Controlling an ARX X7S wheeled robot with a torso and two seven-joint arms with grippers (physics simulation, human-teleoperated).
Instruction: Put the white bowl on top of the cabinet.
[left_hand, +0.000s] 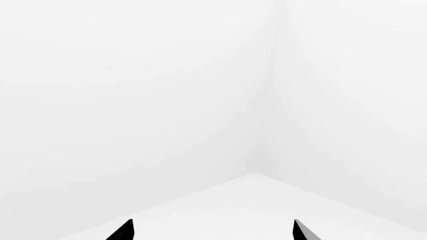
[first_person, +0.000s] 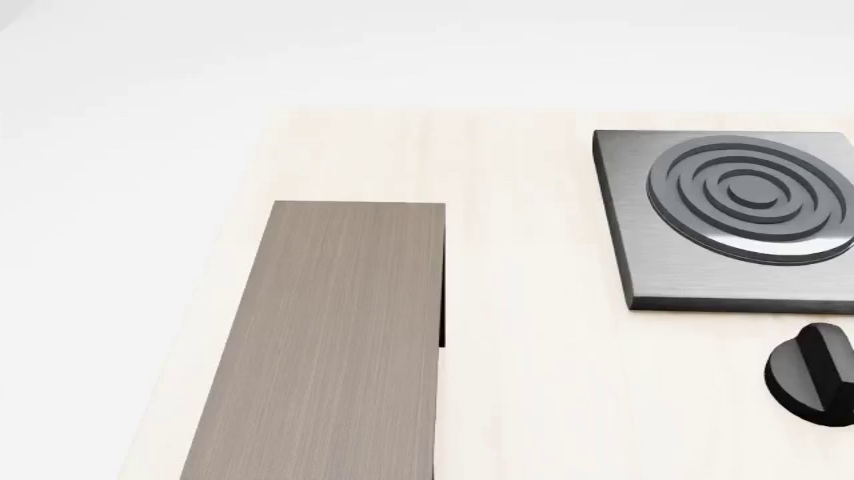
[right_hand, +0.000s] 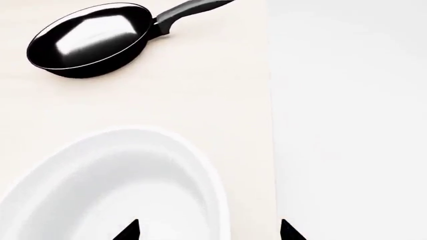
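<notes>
While the cabinet (first_person: 327, 340) top sits bare, the right gripper (right_hand: 210, 231) (fingers wide) hovers seemingly astride the white bowl (right_hand: 113, 185) rim.

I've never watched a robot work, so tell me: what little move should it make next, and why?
Probably lower the right claw a little so its open fingertips straddle the white bowl rim. Its camera shows the bowl just below, near the table edge, not yet gripped, while the cabinet top waits bare. The left claw faces only white walls.
</notes>
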